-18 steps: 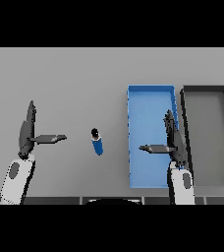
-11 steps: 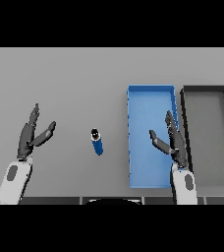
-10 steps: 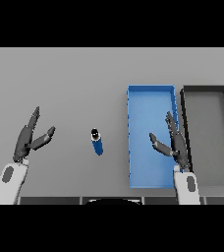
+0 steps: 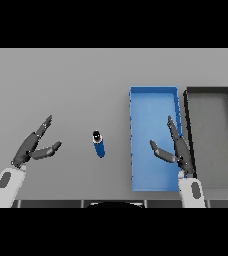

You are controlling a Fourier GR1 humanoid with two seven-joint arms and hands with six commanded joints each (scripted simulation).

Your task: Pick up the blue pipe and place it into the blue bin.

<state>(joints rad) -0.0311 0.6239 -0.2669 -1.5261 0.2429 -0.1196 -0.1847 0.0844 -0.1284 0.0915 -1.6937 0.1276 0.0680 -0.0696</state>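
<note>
Lying left of the blue bin (image 4: 153, 102), the blue pipe (image 4: 99, 145) rests outside it.

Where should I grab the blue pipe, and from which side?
Grip the blue pipe around its mid-body, probably from above, fingers across its width. It lies alone on the grey table, its dark end pointing away from the robot, both long sides free. The open left hand seems better placed; the right hand hovers over the blue bin.

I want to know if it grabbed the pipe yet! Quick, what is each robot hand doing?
Left robot hand: open, holding nothing.
Right robot hand: open, holding nothing, over the blue bin.
Blue pipe: on the table, untouched.
</note>
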